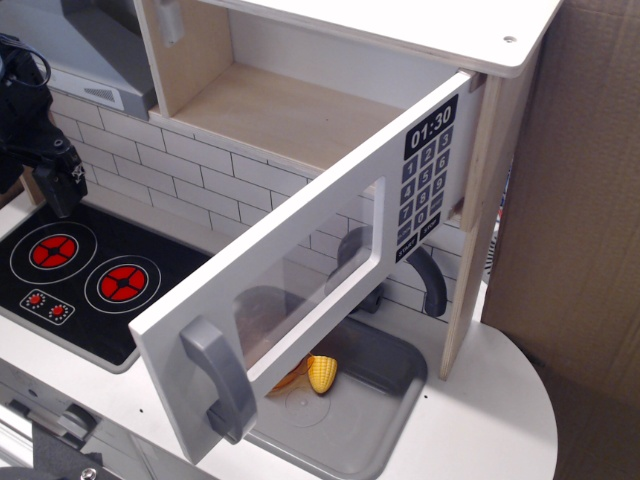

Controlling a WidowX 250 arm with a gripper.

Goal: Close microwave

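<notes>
While microwave (300, 290) door hangs open, hand (55, 185) far left, well apart, grip state unclear

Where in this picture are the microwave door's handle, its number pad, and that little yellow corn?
Handle (222, 378): main camera view, on the grey bar's middle.
Keypad (424, 177): main camera view, on the black panel's middle.
Corn (322, 374): main camera view, on its yellow kernels, in the sink.

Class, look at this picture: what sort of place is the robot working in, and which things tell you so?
Most likely a toy play kitchen. The wooden microwave hangs open with a printed keypad, a flat stovetop has painted red burners, and a small grey sink holds a toy corn cob.
</notes>
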